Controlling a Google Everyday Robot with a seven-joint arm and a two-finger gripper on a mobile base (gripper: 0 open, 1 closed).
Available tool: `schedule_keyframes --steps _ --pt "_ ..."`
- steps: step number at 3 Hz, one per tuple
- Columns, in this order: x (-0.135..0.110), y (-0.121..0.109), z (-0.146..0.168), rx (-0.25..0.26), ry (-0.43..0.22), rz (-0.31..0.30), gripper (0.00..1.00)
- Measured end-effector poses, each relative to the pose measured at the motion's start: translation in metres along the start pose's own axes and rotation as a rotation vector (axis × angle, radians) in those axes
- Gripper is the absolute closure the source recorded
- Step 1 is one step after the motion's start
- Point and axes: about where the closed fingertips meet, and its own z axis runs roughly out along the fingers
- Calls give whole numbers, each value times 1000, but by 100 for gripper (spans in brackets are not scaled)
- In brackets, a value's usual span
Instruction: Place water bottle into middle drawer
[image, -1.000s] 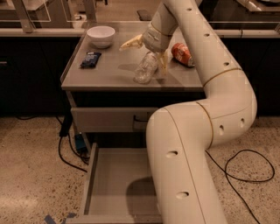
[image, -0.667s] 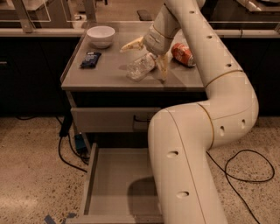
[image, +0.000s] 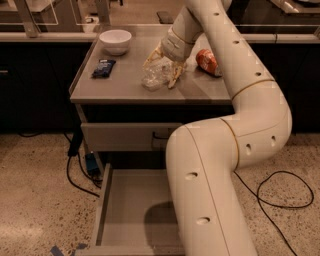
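Note:
The water bottle, clear and crinkly, lies tilted on the grey tabletop near its middle. My gripper reaches down onto it from the right. One yellowish finger is behind the bottle and the other is at its right, so the gripper is closing around the bottle. The middle drawer is pulled out below the table near the floor. Its flat grey floor is bare, and my arm hides its right part.
A white bowl and a dark blue packet sit at the table's back left. A red soda can lies to the right of my gripper. A closed drawer front is under the tabletop. Cables lie on the floor.
The bottle has shifted a little to the left between my fingers and tilted. My gripper has stayed over the same spot on the table.

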Motion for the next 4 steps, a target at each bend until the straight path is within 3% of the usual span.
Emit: schedule_keyframes --steps 1,2,4 --pt "0 0 0 1 1 0 66" --pt "0 0 0 1 1 0 97" --pt "5 -5 4 15 16 1 100"
